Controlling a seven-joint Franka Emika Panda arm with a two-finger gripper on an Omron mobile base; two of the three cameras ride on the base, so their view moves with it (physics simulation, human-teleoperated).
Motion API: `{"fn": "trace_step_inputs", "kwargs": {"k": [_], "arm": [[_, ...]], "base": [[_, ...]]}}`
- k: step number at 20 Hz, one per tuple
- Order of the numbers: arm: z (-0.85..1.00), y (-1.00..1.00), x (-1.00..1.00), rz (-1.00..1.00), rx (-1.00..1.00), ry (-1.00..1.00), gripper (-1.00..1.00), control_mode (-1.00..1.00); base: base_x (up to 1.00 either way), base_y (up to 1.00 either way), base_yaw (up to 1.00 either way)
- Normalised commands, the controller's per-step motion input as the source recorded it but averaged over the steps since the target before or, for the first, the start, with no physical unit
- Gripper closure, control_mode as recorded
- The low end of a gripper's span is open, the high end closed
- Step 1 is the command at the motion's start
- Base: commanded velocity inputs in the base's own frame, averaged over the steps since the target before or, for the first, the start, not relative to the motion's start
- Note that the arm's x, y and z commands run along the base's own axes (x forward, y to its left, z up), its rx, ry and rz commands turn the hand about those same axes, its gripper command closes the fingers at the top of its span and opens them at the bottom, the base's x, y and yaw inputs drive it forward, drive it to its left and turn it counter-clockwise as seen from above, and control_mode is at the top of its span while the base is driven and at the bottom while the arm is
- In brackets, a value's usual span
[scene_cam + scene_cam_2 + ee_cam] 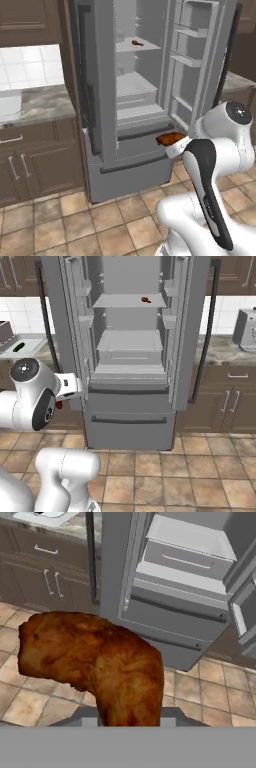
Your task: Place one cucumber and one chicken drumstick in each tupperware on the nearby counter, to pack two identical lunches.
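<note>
- While I hold the arm out in front of the open fridge [130,346], the gripper [174,141] is clamped on a chicken drumstick [95,662]; in the hand view the meat sits right between the fingers, plump end out, well above the tiled floor [100,220].
- From the left base view I see the same drumstick as a reddish-brown lump at the end of the hand, level with the fridge's upper drawer.
- A second drumstick [137,43] lies on the upper fridge shelf, toward its right side as the right base view shows it, so that one has not been fetched.
- On the counter [45,102] to the left of the fridge, a pale tupperware [22,346] sits with something dark green in it, which I take for a cucumber [18,347]; it is too small to be sure.
- I cannot see the other tupperware's contents, so I judge the job at most partly done: this drumstick needs carrying to a tray, and the shelf one follows.
- Between me and that counter stands the left fridge door [92,80], swung open; I'd want to swing the arm clear around its edge.
- A toaster [246,330] sits on the right-hand counter, out of the way.
</note>
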Motion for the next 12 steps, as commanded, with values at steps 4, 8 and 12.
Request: {"fn": "trace_step_inputs", "kwargs": {"k": [4, 8, 12], "arm": [[0.00, 0.00, 0.00, 0.00, 0.00, 0.00, 1.00, 1.00], [0.00, 0.00, 0.00, 0.00, 0.00, 0.00, 1.00, 1.00], [0.00, 0.00, 0.00, 0.00, 0.00, 0.00, 1.00, 1.00]], "base": [[-0.52, 1.00, -0.09], [-0.13, 1.00, -0.07], [0.10, 1.00, -0.02]]}}
